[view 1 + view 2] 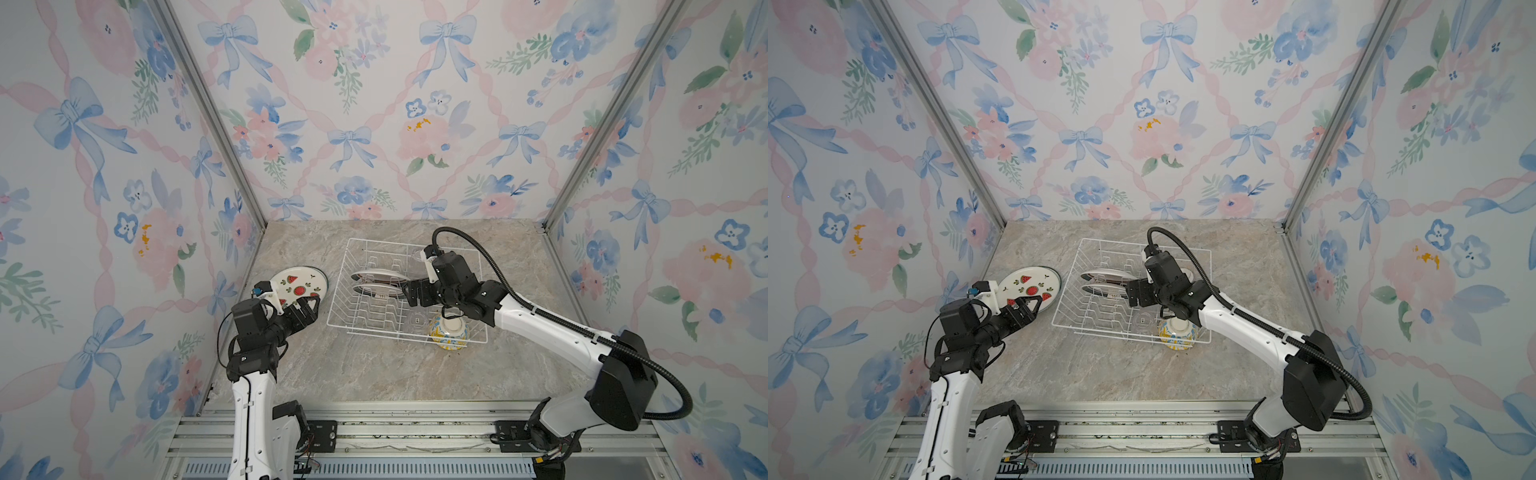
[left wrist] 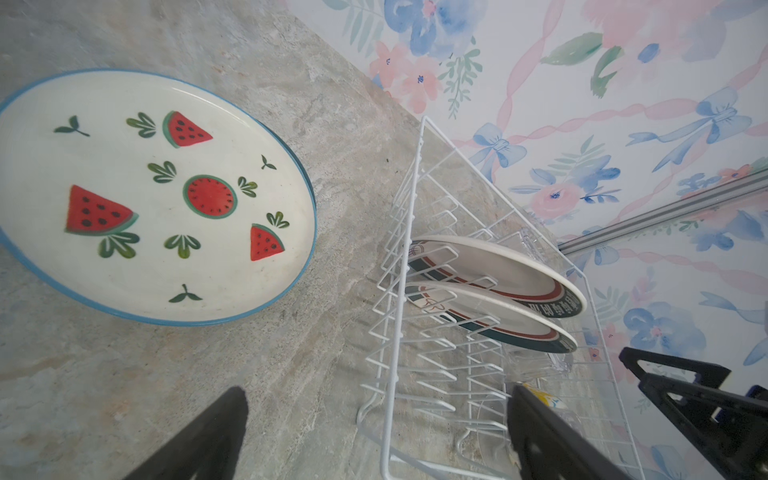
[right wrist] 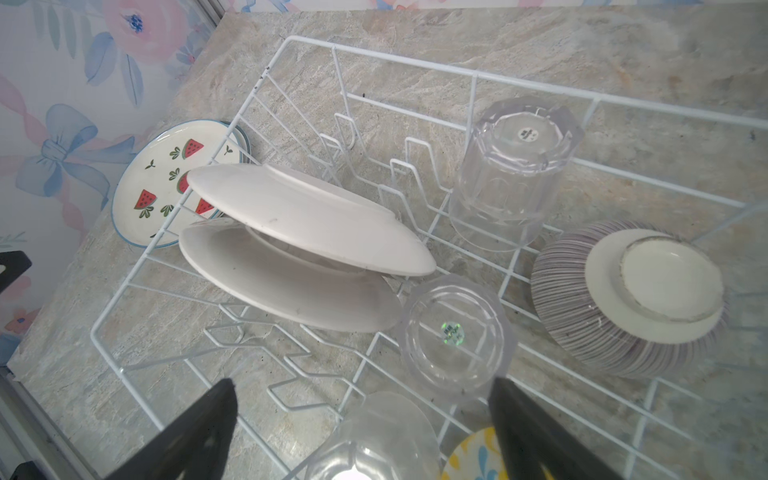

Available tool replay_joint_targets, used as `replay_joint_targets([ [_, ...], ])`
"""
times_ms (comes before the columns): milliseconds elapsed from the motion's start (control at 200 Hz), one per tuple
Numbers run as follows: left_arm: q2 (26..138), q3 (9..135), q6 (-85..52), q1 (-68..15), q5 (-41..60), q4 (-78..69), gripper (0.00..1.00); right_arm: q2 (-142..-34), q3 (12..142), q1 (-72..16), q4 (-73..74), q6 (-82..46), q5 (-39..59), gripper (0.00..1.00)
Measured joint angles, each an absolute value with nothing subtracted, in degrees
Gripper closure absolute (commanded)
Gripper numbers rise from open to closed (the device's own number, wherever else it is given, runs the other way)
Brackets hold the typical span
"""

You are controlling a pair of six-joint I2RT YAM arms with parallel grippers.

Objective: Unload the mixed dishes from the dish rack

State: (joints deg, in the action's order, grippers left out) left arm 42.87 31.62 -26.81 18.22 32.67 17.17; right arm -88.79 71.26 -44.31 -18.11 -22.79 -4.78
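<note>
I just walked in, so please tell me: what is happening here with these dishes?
The robot is unloading the dish rack. The watermelon plate lies on the table beside it, the open left gripper near its edge. The open right gripper hangs over the rack, holding nothing. Inside are two dark-rimmed plates, three clear glass cups, a yellow-blue bowl and a purple-striped bowl.

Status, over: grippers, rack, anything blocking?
Left gripper open, empty, near watermelon plate on table; right gripper open over rack. Rack holds two plates, three cups, two bowls. Nothing blocking.
</note>
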Motion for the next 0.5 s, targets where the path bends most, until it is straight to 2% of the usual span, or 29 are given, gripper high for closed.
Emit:
replay_joint_targets([
  [80, 42.7, 31.6, -26.8, 18.0, 32.6, 17.2, 0.02, -91.2, 73.7, -44.3, -19.0, -21.5, -4.8, 0.00],
  [500, 41.3, 31.2, -26.8, 17.4, 32.4, 16.8, 0.02, -98.9, 79.0, -44.3, -21.5, -18.7, -2.2, 0.10],
])
